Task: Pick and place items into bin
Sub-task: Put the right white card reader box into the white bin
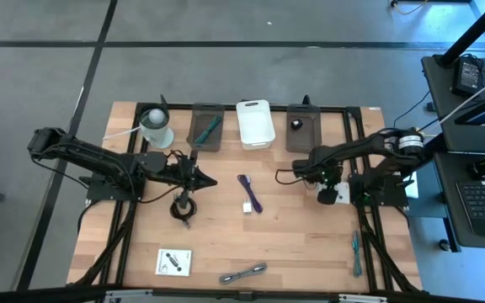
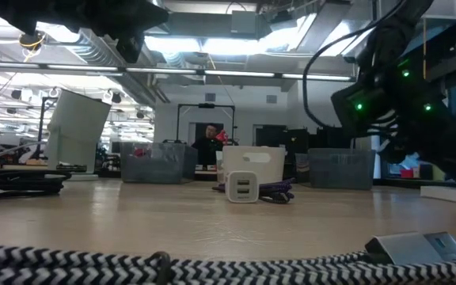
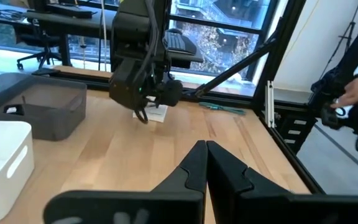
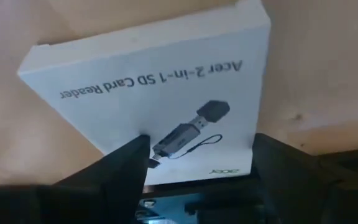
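Two grey bins hold a teal tool (image 1: 210, 128) and a black item (image 1: 296, 124). The right tool (image 4: 197, 155) is spread over a white card-reader box (image 4: 160, 87) on the bench (image 1: 293, 227); left tool (image 3: 205, 163) pressed together. Purple strap (image 1: 249, 192), card (image 1: 174, 262) and grey metal tool (image 1: 243, 273) remain unplaced.

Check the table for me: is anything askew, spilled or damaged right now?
Nothing looks spilled or damaged. The one oddity: the white card reader box lies at the table's right edge beside the rail, skewed to it, under the open right gripper. The left gripper is shut, empty, mid-table.
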Available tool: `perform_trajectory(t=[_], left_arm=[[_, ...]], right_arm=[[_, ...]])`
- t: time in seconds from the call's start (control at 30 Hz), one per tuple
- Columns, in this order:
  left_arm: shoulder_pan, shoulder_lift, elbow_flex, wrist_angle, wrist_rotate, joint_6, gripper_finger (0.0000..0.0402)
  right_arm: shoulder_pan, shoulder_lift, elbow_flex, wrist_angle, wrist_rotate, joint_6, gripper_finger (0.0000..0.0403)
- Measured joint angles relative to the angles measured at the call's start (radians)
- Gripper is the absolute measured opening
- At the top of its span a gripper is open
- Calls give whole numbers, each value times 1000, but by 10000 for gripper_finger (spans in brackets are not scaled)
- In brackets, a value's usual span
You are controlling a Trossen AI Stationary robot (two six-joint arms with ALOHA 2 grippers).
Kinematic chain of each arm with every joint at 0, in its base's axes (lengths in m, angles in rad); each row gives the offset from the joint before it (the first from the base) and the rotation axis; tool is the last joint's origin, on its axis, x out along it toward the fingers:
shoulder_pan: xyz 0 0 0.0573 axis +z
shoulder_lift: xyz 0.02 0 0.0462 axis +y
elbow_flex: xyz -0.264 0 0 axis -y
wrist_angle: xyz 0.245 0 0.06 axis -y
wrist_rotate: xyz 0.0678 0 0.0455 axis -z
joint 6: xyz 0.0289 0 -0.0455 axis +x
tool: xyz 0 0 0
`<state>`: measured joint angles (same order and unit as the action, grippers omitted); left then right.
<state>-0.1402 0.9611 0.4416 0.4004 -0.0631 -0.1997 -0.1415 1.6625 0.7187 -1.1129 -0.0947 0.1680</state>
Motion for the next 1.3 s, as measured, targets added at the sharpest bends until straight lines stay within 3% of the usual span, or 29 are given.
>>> perform_trajectory(t=[0.13,0.23,0.6,0.73,0.9,1.07,1.3], left_arm=[[0,0,0,0,0,-24,3],[-1,0,0,0,0,-26,3],[-2,0,0,0,0,-52,3],[-2,0,0,0,0,-52,3],[-2,0,0,0,0,-52,3],[-2,0,0,0,0,-52,3],[-2,1,0,0,0,-89,3]], right_arm=[[12,35,38,14,-65,-20,284],[18,49,61,40,-117,-9,260],[26,48,65,86,-189,43,63],[27,47,64,115,-199,84,13],[27,49,95,148,-193,128,5],[26,52,188,357,-152,127,5],[26,54,283,304,-94,117,2]])
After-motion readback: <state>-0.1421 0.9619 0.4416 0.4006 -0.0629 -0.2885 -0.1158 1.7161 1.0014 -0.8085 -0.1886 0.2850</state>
